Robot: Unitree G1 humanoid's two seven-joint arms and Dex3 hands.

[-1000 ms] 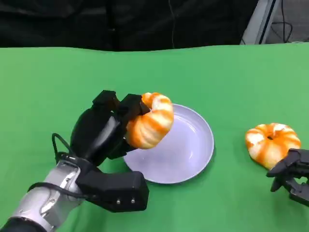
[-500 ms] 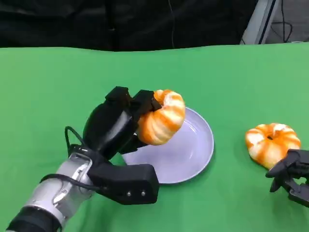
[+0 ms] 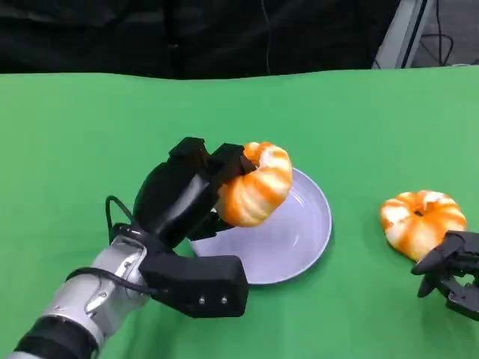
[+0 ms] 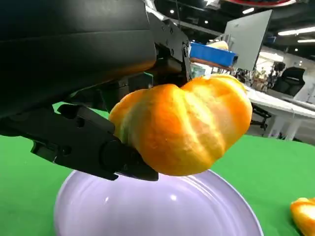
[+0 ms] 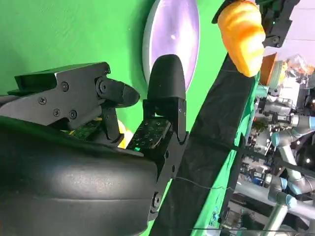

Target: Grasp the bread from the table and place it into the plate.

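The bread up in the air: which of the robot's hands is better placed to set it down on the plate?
The left hand. It already grips the raised bread right above the plate, so it probably only needs to lower and let go. The right hand sits by the other bread on the table, away from the plate.

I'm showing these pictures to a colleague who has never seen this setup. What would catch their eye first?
Most striking is the orange bread held by the left hand above the left part of the lilac plate, not yet set down. A second bread lies on the green table to the right, with the right hand just beside it at the picture's edge.
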